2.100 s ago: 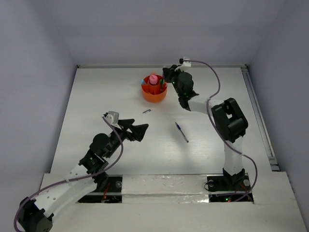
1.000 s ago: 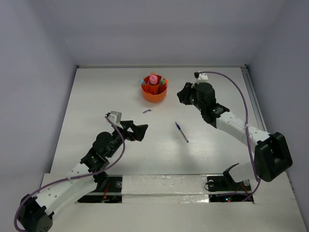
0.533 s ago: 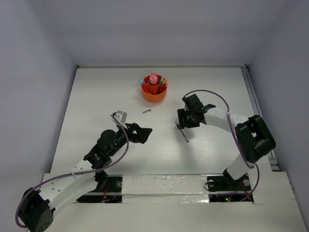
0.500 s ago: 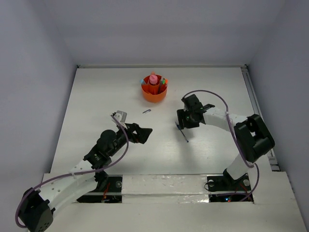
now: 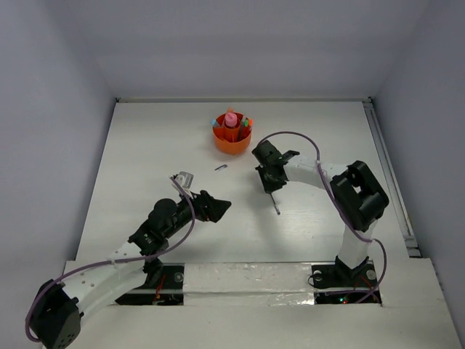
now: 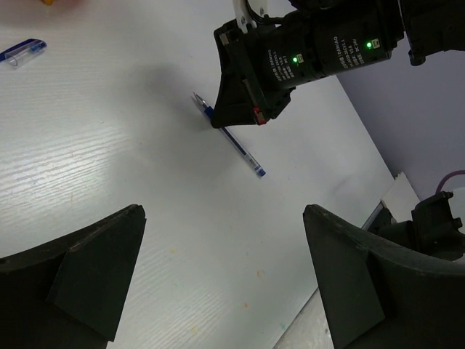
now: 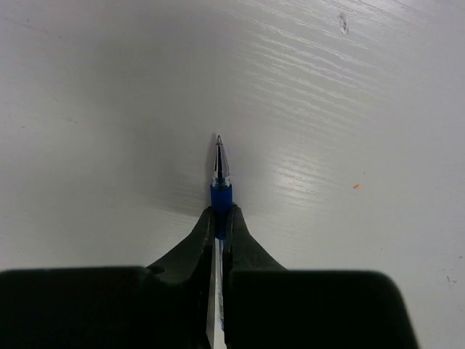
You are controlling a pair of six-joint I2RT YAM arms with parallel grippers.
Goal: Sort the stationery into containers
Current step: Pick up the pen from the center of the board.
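Observation:
A blue pen [image 5: 275, 203] lies on the white table, right of centre. My right gripper [image 5: 268, 182] is down on the pen's far end. In the right wrist view it [image 7: 219, 213] is shut on the pen's blue grip [image 7: 221, 195], the tip pointing ahead. The left wrist view shows the same pen [image 6: 241, 147] with the right gripper [image 6: 220, 121] on its end. My left gripper [image 5: 216, 208] hovers open left of the pen, with nothing between its fingers [image 6: 76, 280]. The orange cup [image 5: 232, 140] stands at the back centre, holding a pink bottle-like piece [image 5: 231, 118] and markers.
A short blue-and-clear piece [image 5: 221, 168] lies between the cup and my left gripper; the left wrist view has it [image 6: 22, 51] at the top left. The right arm's cable arcs over the table beside the cup.
The right arm swung from the cup down to the blue pen and closed on its end. The left gripper crept forward and to the right, staying open.

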